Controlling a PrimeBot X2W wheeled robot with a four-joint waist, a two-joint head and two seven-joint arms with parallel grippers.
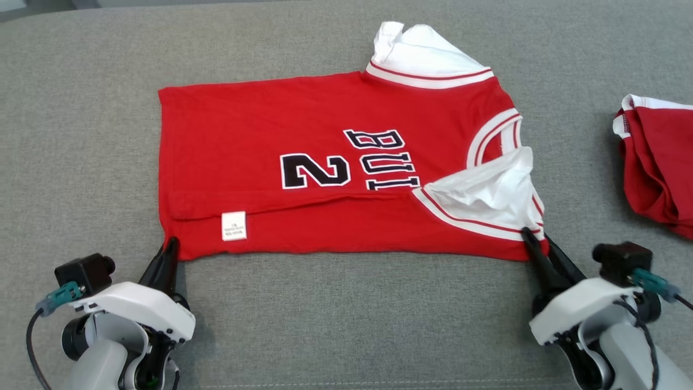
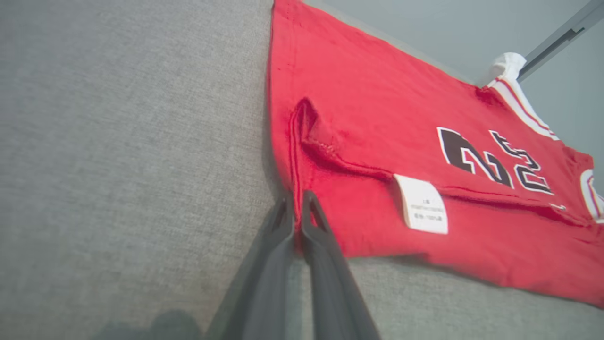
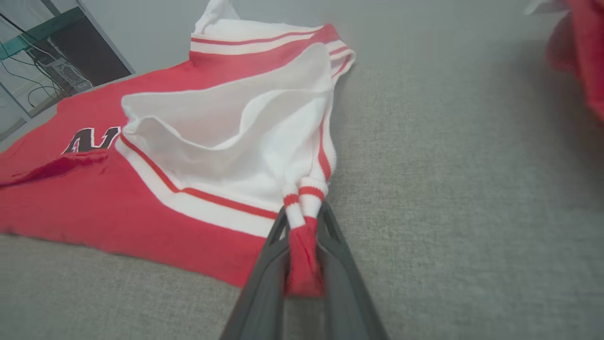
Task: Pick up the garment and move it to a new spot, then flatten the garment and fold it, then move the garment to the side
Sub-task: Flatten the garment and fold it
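— Red jersey (image 1: 335, 162), white-and-red ribbed trim, lying flat on the grey fabric-covered worktop (image 1: 346, 303). It sits about mid-worktop, hem to the left and shoulders to the right.

— Which face is up?

— The printed one: a black, white-edged "2" (image 1: 314, 170) with black letters beside it, all turned sideways. A strip along the near edge is folded over onto the front, and a small white care label (image 1: 234, 226) lies on that strip near the left end.

— And the armholes?

— Both have white sleeves attached. One (image 1: 417, 51) is at the far right, the other (image 1: 487, 195) at the near right, puffed up a little.

— The left gripper (image 1: 172, 244)?

— It is at the near-left corner of the hem. Its dark fingers are pressed together on the red edge, and the wrist view shows a thin line of cloth caught between the tips.

— The right gripper (image 1: 533, 238)?

— It is at the near-right corner, pinching a bunched bit of the striped trim where the armhole band ends. A wad of red cloth is squeezed between the fingers, so they stand slightly apart.

— Anything else around?

— A second red garment (image 1: 658, 162) with white trim lies crumpled at the far right edge, well apart from the jersey. It may be another jersey; too little of it is in frame to be sure.
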